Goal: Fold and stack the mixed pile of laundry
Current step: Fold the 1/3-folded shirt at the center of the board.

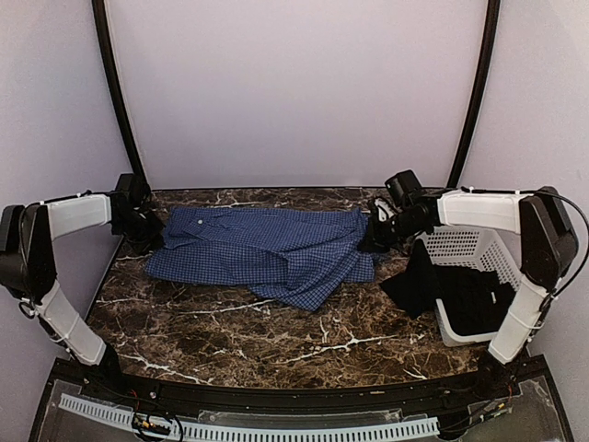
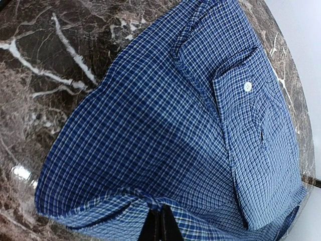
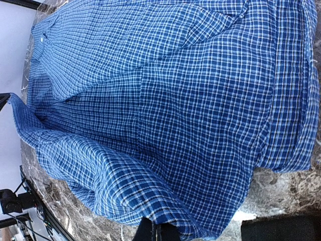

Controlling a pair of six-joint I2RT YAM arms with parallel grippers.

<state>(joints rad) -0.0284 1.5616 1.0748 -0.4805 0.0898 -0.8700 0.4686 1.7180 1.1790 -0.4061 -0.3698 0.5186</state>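
Currently pinching the checked shirt (image 1: pixel 267 244) at both ends, spread across the middle of the top view. Gripping with the left gripper (image 2: pixel 160 217) pressed together on a gathered fold at its left edge, and with the right gripper (image 3: pixel 156 229) nipped shut on the opposite edge. Handling, by the look of it, as light, limp cotton (sagging and creasing between the two holds). Probably needing grips at corners or seams rather than mid-panel. Leaving the black garment (image 1: pixel 442 287) at right of frame, spilling over the white basket (image 1: pixel 479 241) and looking heavier, floppier.
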